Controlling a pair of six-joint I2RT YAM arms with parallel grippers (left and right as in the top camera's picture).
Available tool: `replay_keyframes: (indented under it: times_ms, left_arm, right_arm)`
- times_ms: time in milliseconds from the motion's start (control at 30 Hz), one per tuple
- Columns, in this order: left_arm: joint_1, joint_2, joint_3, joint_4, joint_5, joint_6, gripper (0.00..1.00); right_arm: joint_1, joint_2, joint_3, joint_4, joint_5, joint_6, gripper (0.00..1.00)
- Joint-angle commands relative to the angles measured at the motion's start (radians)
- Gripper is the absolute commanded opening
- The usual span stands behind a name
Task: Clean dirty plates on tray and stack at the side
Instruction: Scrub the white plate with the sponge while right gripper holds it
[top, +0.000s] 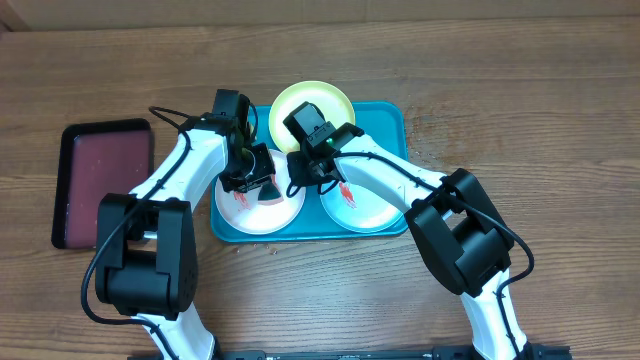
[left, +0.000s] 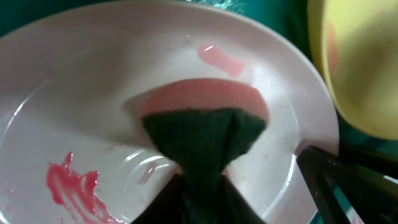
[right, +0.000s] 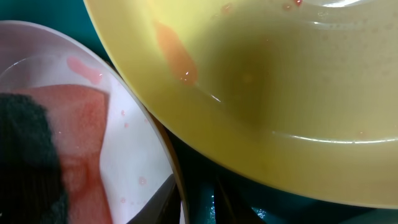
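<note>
White plate (left: 74, 93) under the left gripper (left: 198, 202), whose fingers clamp a sponge (left: 205, 109) pressed just ahead of them; wiping should sweep flat toward the red smear (left: 74, 186) off to their side, within the tray (top: 390, 120); right gripper (top: 315, 170) is partly open.

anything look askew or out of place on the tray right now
The round yellow-green plastic plate sits askew: it overhangs the far rim of the turquoise rectangular plastic tray, and in the wrist views seems raised over the edge of the white round plastic plate.
</note>
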Motion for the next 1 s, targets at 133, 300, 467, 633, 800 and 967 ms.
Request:
replay_keyframes:
  times_ms: [133, 300, 467, 633, 800, 967]
  left_arm:
    - [-0.001, 0.002, -0.004, 0.008, -0.014, 0.003, 0.04]
    - [0.021, -0.002, 0.027, -0.019, -0.003, 0.047, 0.04]
    - [0.016, 0.002, 0.033, -0.018, 0.135, 0.046, 0.04]
    - [-0.029, 0.002, -0.022, 0.010, 0.036, 0.016, 0.04]
    - [-0.048, 0.002, -0.088, 0.064, -0.049, 0.000, 0.04]
    - [-0.023, 0.002, -0.089, 0.011, -0.272, 0.000, 0.04]
  right_arm:
    - [0.000, 0.019, 0.020, -0.008, 0.018, 0.002, 0.20]
    - [0.000, 0.019, 0.020, -0.014, 0.018, 0.002, 0.20]
    - [0.000, 0.019, 0.020, -0.008, 0.018, 0.003, 0.20]
    - [0.000, 0.019, 0.020, -0.005, 0.018, 0.002, 0.20]
    - [0.000, 0.019, 0.020, -0.006, 0.018, 0.002, 0.20]
    - [0.000, 0.019, 0.020, -0.010, 0.018, 0.002, 0.20]
